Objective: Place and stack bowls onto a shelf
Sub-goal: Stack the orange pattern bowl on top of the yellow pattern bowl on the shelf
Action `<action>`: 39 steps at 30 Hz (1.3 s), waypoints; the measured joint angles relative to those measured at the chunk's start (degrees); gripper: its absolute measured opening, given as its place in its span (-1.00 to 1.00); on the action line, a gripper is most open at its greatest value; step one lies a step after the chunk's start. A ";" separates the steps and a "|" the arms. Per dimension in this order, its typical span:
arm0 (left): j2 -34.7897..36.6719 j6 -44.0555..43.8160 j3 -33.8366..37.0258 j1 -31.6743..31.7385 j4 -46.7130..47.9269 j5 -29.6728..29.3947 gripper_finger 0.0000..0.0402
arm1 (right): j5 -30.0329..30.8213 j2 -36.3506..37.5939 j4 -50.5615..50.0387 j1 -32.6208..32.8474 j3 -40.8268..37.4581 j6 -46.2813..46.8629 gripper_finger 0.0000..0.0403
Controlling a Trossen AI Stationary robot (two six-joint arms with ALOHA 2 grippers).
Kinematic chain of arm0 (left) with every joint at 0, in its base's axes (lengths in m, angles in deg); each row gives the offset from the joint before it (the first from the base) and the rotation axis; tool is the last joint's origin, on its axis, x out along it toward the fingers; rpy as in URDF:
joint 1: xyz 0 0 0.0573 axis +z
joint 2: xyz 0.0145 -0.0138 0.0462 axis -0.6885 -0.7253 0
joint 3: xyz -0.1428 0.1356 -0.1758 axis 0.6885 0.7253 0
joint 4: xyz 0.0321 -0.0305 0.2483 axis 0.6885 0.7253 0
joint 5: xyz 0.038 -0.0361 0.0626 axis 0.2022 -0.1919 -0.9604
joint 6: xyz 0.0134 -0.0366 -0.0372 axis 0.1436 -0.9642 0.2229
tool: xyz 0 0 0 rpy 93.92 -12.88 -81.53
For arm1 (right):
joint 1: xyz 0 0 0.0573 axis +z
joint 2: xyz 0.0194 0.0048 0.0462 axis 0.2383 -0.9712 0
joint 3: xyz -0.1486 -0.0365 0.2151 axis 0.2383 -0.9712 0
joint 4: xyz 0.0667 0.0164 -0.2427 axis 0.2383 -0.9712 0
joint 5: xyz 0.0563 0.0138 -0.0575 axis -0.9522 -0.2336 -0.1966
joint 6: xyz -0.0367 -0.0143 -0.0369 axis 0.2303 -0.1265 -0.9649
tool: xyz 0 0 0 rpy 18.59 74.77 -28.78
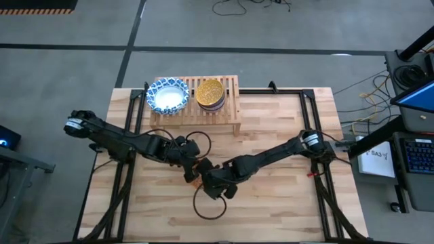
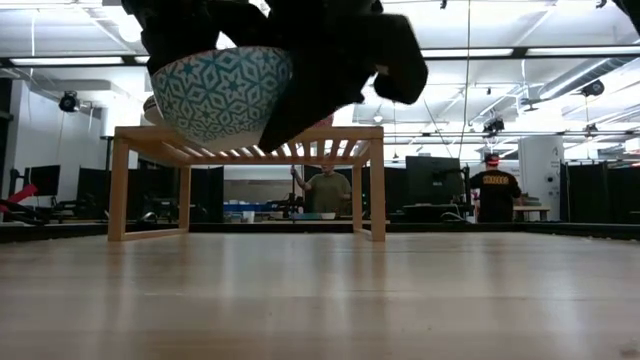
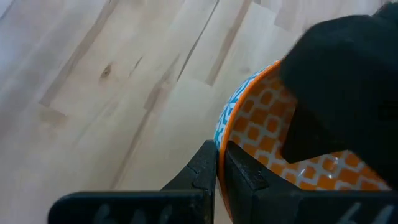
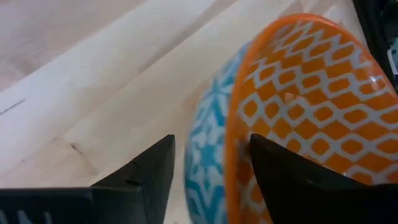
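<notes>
A small bowl, orange-patterned inside (image 4: 311, 93) and teal-patterned outside (image 2: 220, 95), is up in the air over the table's middle, between both grippers. My left gripper (image 3: 217, 165) is shut on its rim. My right gripper (image 4: 211, 174) is open, with one finger outside the bowl's wall and one inside. The light-wood shelf (image 1: 234, 105) stands at the table's far edge. On its slatted top stand a wide blue-patterned bowl (image 1: 167, 95) with a white inside and a smaller yellow bowl (image 1: 210, 93). My left gripper pinches the orange bowl's rim (image 3: 225, 124), one finger inside the bowl and one outside on the teal wall. The bowl is lifted clear of the table and tilted, its opening turned sideways. My right gripper straddles the rim (image 4: 239, 106); I cannot tell whether its fingers touch the wall.
Both arms meet at the table's middle (image 1: 203, 173). Two thin dark cable loops hang above the tabletop, one near the left arm (image 1: 196, 142) and one toward the near edge (image 1: 210, 203). The shelf's right half holds the yellow bowl. People stand in the room beyond (image 2: 327, 190).
</notes>
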 joint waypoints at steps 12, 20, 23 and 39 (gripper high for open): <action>0.00 2.50 0.00 0.02 -1.23 -0.31 -0.99 | -2.12 0.45 0.80 -0.12 0.13 -3.05 -0.74; 0.03 3.38 0.00 -0.01 -1.14 -0.77 -0.81 | -1.27 0.55 0.36 -0.20 -0.13 -0.25 -0.76; 0.11 4.50 -0.04 -0.27 -1.83 -0.39 -0.74 | -0.27 0.55 -0.02 -0.58 -0.22 0.90 -0.76; 0.32 18.47 -3.71 -0.79 -1.04 -1.84 0.14 | -1.33 4.65 -2.61 -0.51 -0.33 6.23 -0.76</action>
